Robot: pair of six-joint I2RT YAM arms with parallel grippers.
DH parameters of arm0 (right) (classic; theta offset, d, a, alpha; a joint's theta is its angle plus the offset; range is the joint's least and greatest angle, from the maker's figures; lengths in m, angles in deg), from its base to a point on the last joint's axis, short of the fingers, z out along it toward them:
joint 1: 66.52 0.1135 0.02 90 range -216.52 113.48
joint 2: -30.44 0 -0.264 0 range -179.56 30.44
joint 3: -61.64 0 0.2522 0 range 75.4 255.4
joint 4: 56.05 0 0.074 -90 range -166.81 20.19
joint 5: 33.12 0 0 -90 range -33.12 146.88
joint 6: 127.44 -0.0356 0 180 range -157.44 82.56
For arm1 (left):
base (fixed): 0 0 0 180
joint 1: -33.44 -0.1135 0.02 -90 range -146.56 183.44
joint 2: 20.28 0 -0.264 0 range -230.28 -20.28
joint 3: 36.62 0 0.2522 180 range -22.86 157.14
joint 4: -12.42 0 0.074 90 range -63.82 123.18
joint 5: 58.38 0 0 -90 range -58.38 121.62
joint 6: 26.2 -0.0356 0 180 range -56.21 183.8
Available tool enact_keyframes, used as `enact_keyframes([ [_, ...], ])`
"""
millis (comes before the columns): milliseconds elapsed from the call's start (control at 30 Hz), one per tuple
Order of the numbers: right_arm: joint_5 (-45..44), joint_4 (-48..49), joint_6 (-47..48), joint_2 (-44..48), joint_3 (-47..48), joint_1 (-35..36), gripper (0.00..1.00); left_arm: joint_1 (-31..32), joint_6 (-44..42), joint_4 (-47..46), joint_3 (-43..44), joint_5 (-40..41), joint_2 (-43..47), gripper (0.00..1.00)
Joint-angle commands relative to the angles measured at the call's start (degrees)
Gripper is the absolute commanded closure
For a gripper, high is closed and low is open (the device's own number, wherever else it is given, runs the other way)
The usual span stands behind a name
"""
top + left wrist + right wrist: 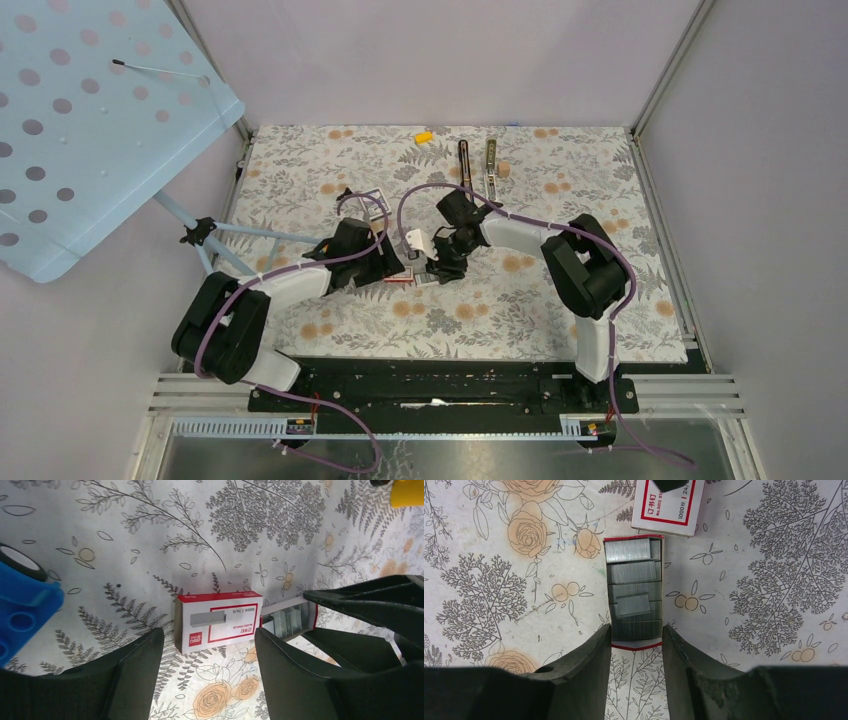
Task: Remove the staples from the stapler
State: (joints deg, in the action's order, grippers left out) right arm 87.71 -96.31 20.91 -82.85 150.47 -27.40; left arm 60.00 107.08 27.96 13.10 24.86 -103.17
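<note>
The stapler [463, 162] lies at the back middle of the mat, a long black body with its silvery-olive rail [491, 166] beside it, far from both grippers. A red-white staple box sleeve [220, 622] lies just ahead of my left gripper [207, 635], which is open and empty. The box's tray [634, 595], full of staple strips, lies pulled out of the sleeve [667, 505]. My right gripper [637, 630] has its fingers against both sides of the tray's near end. In the top view both grippers, left [398, 272] and right [437, 268], meet at mid-table.
A blue toy [20, 615] lies left of the left gripper. A yellow piece [424, 136] lies at the back. A blue dotted board [90, 120] leans in from the left. The small white piece between the arms is my right gripper's camera mount.
</note>
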Motion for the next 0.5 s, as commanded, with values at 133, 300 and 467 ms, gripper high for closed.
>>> enact_keyframes([
  [133, -0.59, -2.0, 1.17, 0.13, 1.0, 0.44, 0.59, -0.07, -2.13, 5.42, 2.55, 6.59, 0.63, 0.29],
  [300, -1.07, -1.1, 0.61, -0.06, 0.95, 0.52, 0.61, -0.04, -2.79, 4.15, 2.27, 5.36, -0.56, 0.35],
  [467, -2.05, -0.12, -0.29, -0.54, 1.67, 0.51, 0.64, -0.11, -3.12, 2.87, 2.18, 3.8, -1.55, 0.36],
])
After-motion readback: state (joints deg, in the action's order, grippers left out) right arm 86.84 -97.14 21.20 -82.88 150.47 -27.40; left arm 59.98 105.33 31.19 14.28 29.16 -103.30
